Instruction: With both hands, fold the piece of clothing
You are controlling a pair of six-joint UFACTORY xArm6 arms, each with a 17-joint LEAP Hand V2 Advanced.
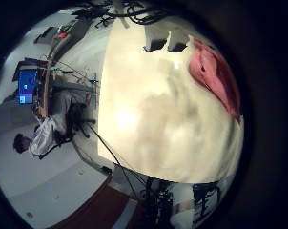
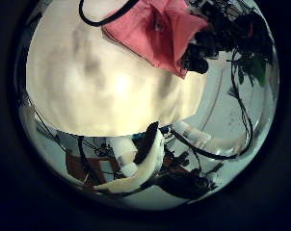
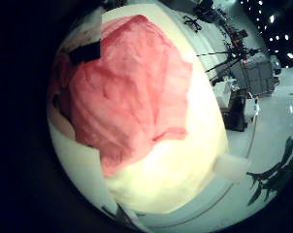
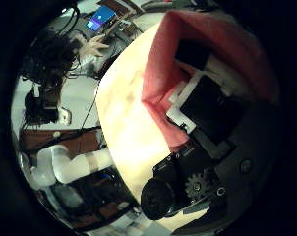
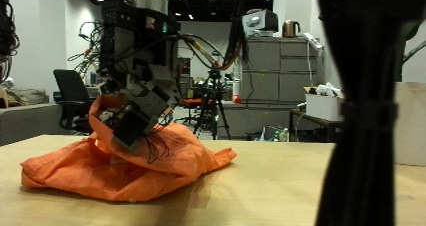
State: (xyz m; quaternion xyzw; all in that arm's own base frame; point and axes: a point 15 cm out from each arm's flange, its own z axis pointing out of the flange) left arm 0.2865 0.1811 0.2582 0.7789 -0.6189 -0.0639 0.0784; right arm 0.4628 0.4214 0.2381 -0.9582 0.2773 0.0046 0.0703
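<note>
In the outside view, the hand (image 5: pixel 133 111) over the table is a blocky cluster of black and white parts, boxy segments stacked one on another with dark gaps between them. The arm (image 5: pixel 149 21) above it is a dark, thick column with a paler rounded section at its top. Close up, the right hand's fingers (image 4: pixel 215 90) are square black blocks framed by white brackets, and nearer the palm sits a round black housing with a small toothed gear (image 4: pixel 193 183). Farther off, a white arm (image 4: pixel 75 162) shows smooth, rounded tubular segments. The left hand's fingers (image 2: pixel 145 159) are pale and gently curved, with black pads at their tips.
</note>
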